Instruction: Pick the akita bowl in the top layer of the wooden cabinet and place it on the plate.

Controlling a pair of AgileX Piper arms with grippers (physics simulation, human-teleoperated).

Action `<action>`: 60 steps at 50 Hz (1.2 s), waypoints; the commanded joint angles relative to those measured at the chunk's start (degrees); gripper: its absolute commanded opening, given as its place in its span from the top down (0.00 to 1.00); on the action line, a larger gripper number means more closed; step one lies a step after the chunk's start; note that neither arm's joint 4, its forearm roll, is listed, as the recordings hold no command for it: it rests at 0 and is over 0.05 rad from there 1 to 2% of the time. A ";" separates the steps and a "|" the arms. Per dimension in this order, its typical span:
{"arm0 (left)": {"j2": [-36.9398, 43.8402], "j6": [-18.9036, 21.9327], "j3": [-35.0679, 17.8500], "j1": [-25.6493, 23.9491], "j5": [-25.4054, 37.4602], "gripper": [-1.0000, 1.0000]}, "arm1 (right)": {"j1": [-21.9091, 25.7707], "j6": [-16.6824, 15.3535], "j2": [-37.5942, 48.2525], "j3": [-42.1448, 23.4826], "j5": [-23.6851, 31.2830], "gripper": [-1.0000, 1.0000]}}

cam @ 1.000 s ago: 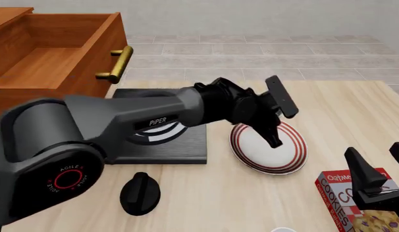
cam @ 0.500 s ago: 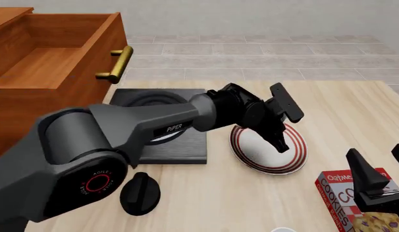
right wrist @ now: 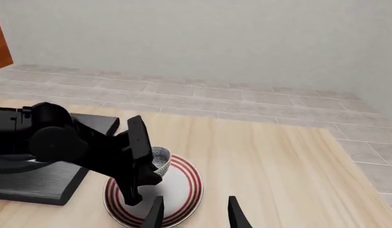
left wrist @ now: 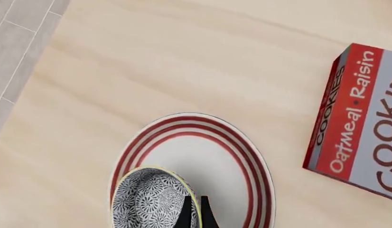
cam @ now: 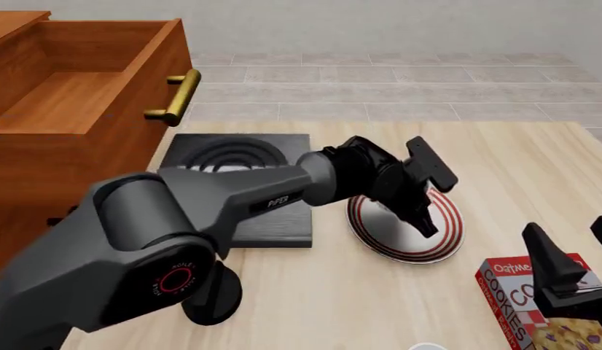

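My left gripper (left wrist: pixel 193 214) has its jaws pressed thin on the rim of the akita bowl (left wrist: pixel 150 200), one finger inside and one outside, with only a sliver of wall between them. The bowl hangs low over the plate (left wrist: pixel 231 161), toward its far edge and not centred; from the left wrist view I cannot tell whether its foot is touching the plate or just above it. In the right wrist view the bowl (right wrist: pixel 159 159) peeks out behind the left arm's wrist, over the red rings.

The risk as I judge it: a one-sided rim pinch lets the bowl tilt, so if I let go while it is off level or above the plate, it could rock, roll over the rim and end up on the tabletop (cam: pixel 311 292). Opening while the fingers are angled could also drag the bowl sideways, or nudge the plate itself.

My right gripper (right wrist: pixel 192 213) waits with jaws spread, near the plate's edge and just above the cookie box (cam: pixel 534 302). The black stove (cam: pixel 252 197) lies beside the plate, the black knob (cam: pixel 211 295) nearer me. The wooden cabinet (cam: pixel 48 168) stands well apart, its top layer (cam: pixel 87 80) pulled out.
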 commanded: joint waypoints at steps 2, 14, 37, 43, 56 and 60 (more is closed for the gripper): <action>2.56 -3.16 -3.37 -1.00 2.79 1.00 | -0.04 0.10 1.23 0.00 -1.11 0.00; 3.60 -5.77 -5.16 -2.23 4.32 1.00 | -0.02 0.12 1.57 0.01 -1.37 0.00; 4.19 -7.82 -5.88 -2.55 5.54 1.00 | 0.07 0.09 2.77 0.01 -2.48 0.00; 4.59 -8.98 -6.48 -2.91 6.22 1.00 | 0.08 0.09 1.76 0.01 -1.46 0.00; 4.10 -9.16 -6.81 -2.56 6.53 0.00 | 0.08 0.01 1.94 0.00 -1.68 0.00; 3.95 -9.14 -6.91 -2.33 6.65 0.00 | 0.08 0.02 1.97 0.00 -1.69 0.00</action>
